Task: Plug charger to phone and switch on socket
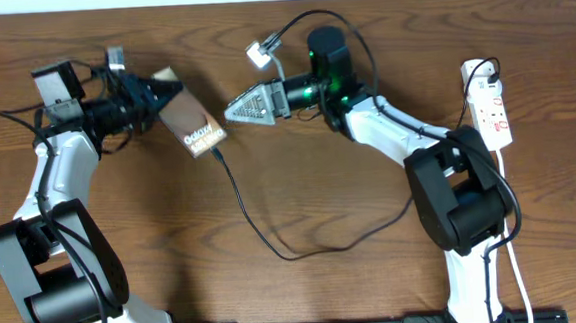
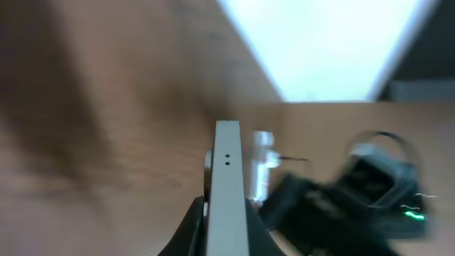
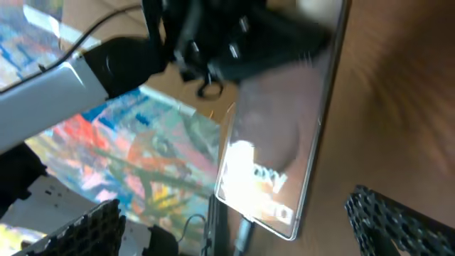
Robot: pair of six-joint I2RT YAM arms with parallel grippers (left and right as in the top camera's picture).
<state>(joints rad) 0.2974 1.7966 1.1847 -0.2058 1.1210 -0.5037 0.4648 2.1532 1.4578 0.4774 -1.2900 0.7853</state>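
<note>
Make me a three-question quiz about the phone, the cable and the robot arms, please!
1. Where is the socket? A) in the middle B) far right C) far left
2. What colour is the charger? A) black B) red C) yellow
3. How is the right pincer? A) shut tight B) out of sight C) open
Answers: B, the white strip lies at the right side. A, a thin black cable runs from the phone. C, its fingers stand apart near the phone, which the left pincer grips.
</note>
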